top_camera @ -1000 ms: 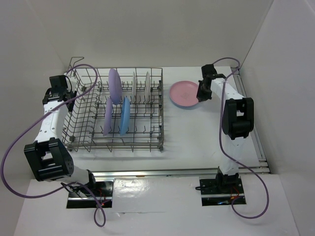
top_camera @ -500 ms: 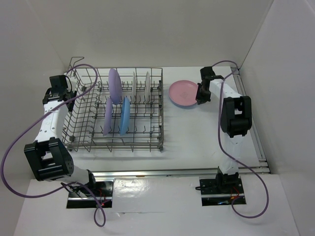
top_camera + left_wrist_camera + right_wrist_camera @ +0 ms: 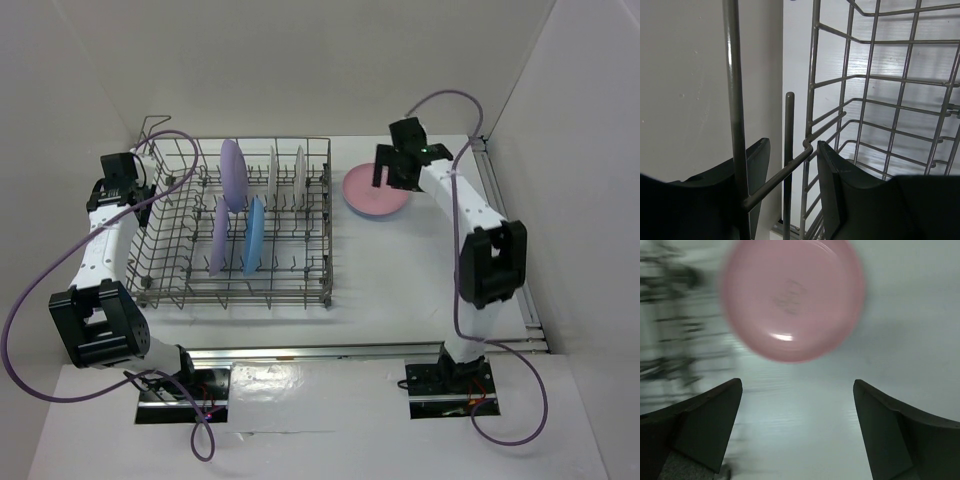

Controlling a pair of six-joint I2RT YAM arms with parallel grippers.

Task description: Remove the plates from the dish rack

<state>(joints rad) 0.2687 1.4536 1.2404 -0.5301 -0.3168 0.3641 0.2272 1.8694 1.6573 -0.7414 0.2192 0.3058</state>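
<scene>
Pink plate [image 3: 375, 190] is lying flat on the table [image 3: 400, 270], just beside the dish rack [image 3: 240, 297]. Your right gripper [image 3: 797, 390] is swinging off it rackward, jaws wide, empty (other plates [image 3: 254, 236] waiting upright). Left gripper [image 3: 791, 150] is straddling a rack wire, jaws narrow, unclamped.

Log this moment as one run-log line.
left tool open astride dish rack wire | right tool open near pink plate, flat on table | five plates upright in rack
</scene>
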